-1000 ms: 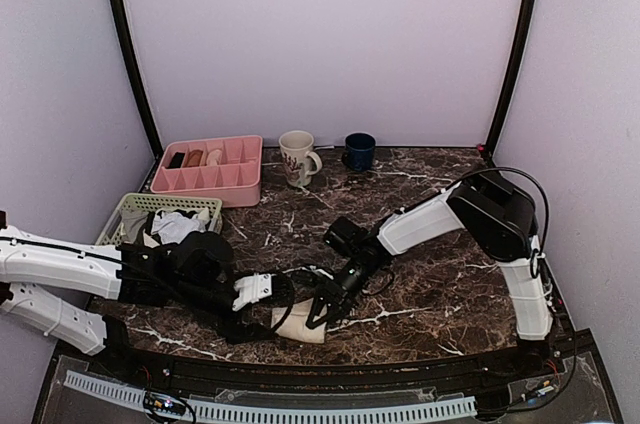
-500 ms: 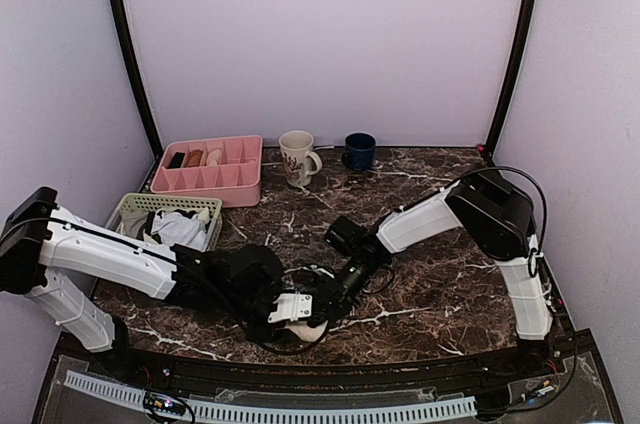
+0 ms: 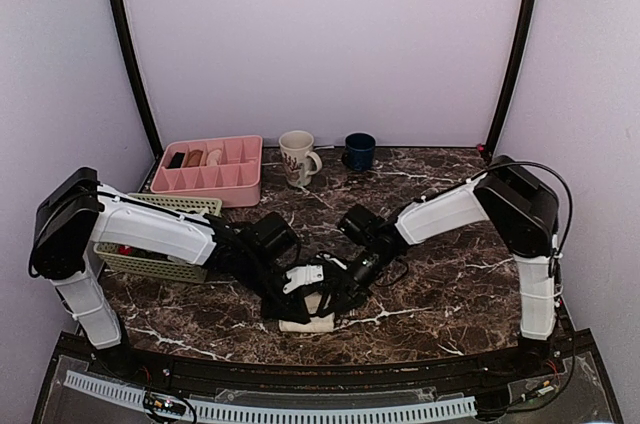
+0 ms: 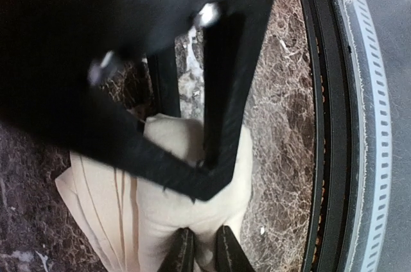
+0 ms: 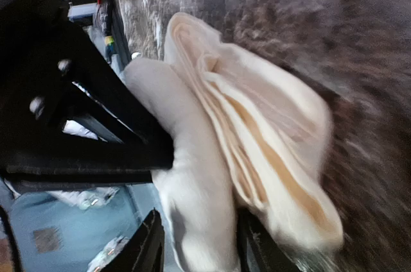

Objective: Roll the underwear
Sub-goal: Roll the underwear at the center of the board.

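Note:
The underwear [image 3: 306, 322] is a cream-beige rolled bundle lying near the table's front edge, between the two arms. My left gripper [image 3: 299, 300] reaches it from the left. In the left wrist view its fingers are nearly together, and the left gripper [image 4: 204, 256] pinches a fold of the underwear [image 4: 186, 217]. My right gripper [image 3: 338, 296] comes in from the right. In the right wrist view the right gripper [image 5: 202, 246] has its jaws apart, straddling the thick roll of the underwear [image 5: 199, 195]; layered folds [image 5: 270, 137] lie beside it.
A pink divided tray [image 3: 212, 184] stands at the back left. In front of it a green basket [image 3: 165, 206] sits partly behind the left arm. A cream mug [image 3: 296, 157] and a dark blue cup [image 3: 359, 150] stand at the back. The table's black front rail [image 4: 321, 124] runs close to the bundle.
The left arm swung right to the bundle and its jaws closed on the fabric. The right gripper's jaws, shut before, have parted. The bundle shifted slightly.

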{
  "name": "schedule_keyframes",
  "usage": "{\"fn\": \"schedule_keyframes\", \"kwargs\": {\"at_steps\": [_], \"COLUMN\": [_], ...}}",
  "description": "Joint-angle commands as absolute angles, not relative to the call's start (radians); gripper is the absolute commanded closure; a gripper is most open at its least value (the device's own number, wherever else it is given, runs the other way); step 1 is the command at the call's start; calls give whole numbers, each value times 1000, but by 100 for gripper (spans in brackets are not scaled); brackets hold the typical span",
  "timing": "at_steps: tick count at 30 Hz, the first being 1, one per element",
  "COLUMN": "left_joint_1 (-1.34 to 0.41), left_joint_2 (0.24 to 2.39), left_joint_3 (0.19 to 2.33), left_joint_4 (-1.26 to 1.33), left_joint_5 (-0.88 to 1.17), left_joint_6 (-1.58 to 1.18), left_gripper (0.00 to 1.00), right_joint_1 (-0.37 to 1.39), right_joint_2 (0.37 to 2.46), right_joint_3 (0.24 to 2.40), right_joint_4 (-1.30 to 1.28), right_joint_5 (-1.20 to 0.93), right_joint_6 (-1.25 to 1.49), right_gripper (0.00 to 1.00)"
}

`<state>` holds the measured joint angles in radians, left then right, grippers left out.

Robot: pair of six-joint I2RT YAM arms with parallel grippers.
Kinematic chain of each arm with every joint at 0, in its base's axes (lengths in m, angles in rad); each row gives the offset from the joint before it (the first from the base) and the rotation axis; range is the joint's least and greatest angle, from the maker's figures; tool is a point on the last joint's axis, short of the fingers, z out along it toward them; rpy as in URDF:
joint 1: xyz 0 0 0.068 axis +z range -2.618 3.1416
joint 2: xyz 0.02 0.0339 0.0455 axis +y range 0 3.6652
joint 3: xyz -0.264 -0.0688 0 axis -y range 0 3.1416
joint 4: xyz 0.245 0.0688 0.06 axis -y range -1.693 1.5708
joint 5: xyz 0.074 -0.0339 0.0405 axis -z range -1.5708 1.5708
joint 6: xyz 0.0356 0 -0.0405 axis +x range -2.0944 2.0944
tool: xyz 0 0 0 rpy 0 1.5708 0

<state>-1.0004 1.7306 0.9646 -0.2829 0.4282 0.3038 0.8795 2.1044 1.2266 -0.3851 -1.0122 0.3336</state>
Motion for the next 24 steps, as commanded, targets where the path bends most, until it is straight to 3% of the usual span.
{"fn": "schedule_keyframes", "kwargs": {"at_steps": [1,10,13,24], "left_joint_1": [-957,-867,-832,-775], "left_joint_2": [1822,1966,2024,2118], "left_joint_3": [943,1015,1060,1144], "left_joint_4": [-467,-520,-548,-589], "left_joint_5": [569,793,858,920], "left_joint_6": [285,293,304,321], "left_gripper": [86,86,86,86], "right_joint_1": [843,906,987,1208], "right_joint_2": [1963,1586,1470,1598], "right_joint_3": [1090,774,716,816], "right_joint_4": [-305,-9,68,74], "right_joint_5": [-740,-475,-368,-123], "right_joint_6": [327,153,43,-288], "right_gripper": [59,55,49,48]}}
